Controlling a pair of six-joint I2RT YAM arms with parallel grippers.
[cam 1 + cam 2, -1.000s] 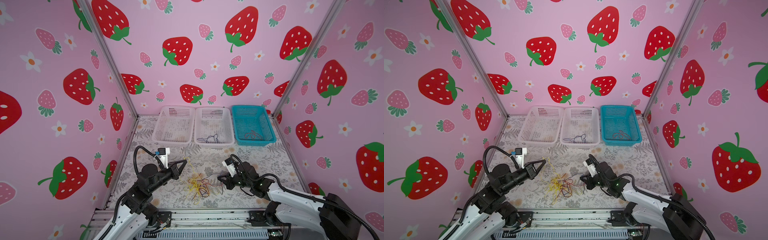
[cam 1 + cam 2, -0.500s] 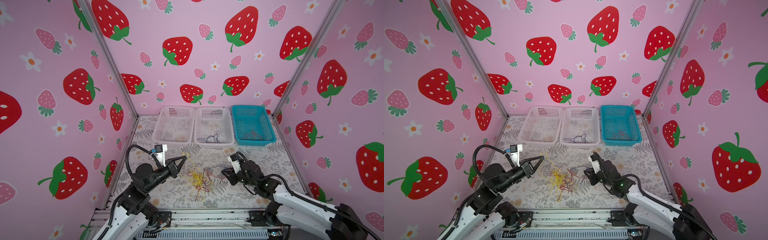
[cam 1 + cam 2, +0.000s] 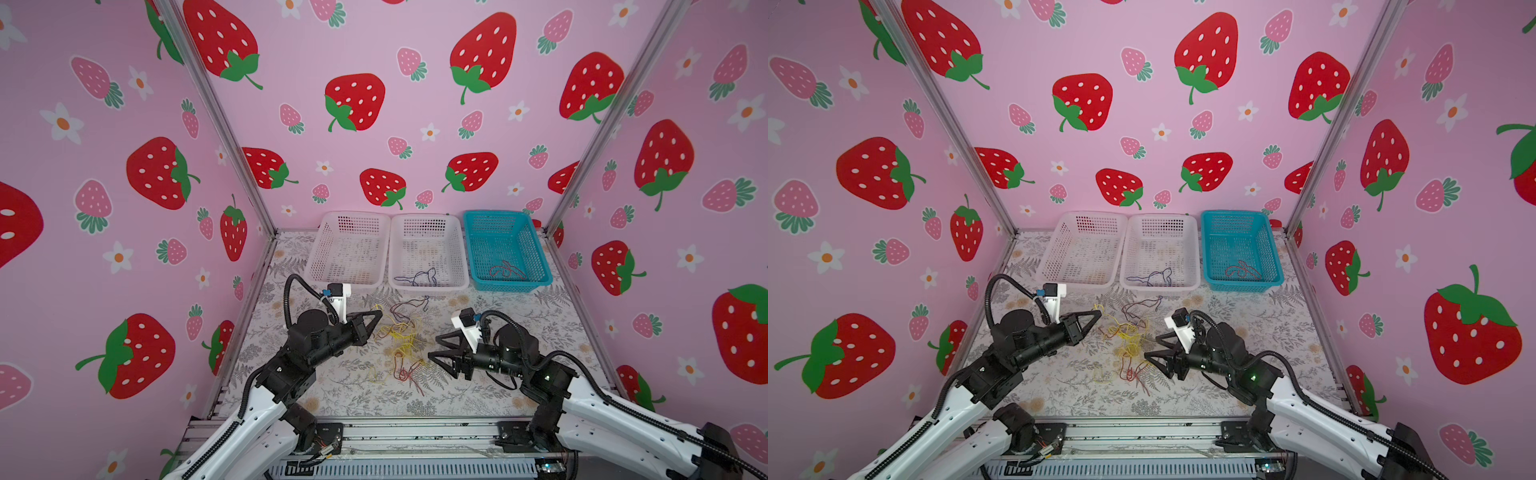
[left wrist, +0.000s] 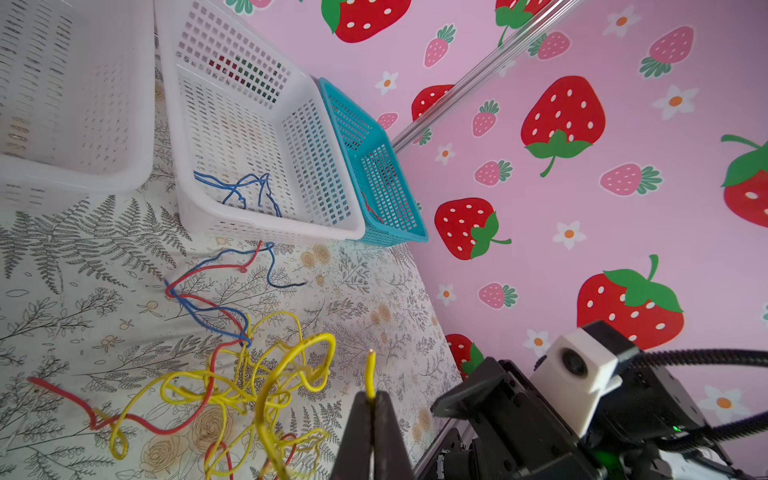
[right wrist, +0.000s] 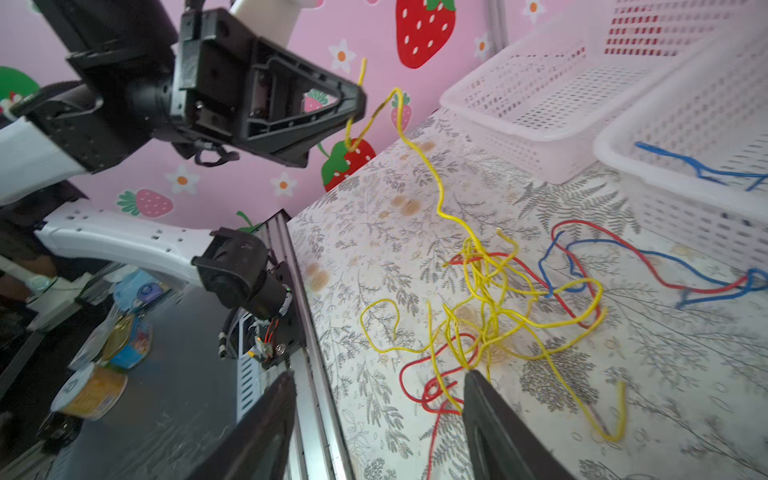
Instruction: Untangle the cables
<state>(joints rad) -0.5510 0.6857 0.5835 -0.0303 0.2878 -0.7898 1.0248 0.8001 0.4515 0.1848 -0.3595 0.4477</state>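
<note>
In both top views the cables (image 3: 400,341) lie in a loose yellow, red and dark knot on the cloth just in front of the middle white basket (image 3: 430,287) (a dark strand already lies inside it). The left gripper (image 3: 378,314) hangs off that basket's near-left corner, jaws pressed together. The right gripper (image 3: 433,347) sits further out in front of the basket, beside the knot, jaws parted.

The left wrist view shows the left gripper (image 4: 370,401) pinching a yellow cable (image 4: 370,370) near its end.

In the right wrist view that strand rises from the knot to the left gripper (image 5: 359,93), and the right gripper (image 5: 380,374) stands wide, gripping nothing.

The step looks like drawing the yellow one out. Next, I judge, the right jaws must pin the bunch so the pull frees one strand only.
</note>
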